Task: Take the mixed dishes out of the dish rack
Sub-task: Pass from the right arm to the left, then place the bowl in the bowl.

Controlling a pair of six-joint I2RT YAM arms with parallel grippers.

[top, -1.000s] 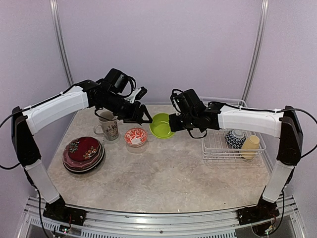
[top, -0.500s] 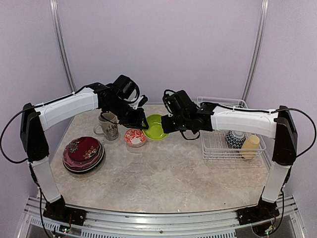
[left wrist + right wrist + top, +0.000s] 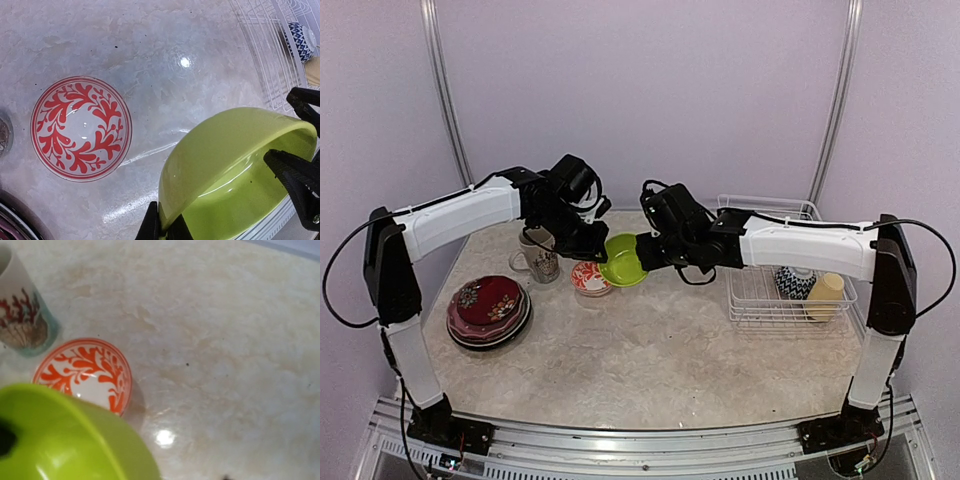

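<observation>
The tabletop [image 3: 650, 350] has a pale marbled surface. Behind it stands a plain lilac wall [image 3: 640, 80], with thin metal poles [image 3: 442, 90] at both sides.

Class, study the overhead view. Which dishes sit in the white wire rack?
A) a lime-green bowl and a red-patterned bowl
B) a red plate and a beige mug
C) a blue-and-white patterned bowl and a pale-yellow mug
C: the blue-and-white patterned bowl and the pale-yellow mug sit side by side in the dish rack; the lime-green bowl is over the table, pinched by the left gripper.
</observation>
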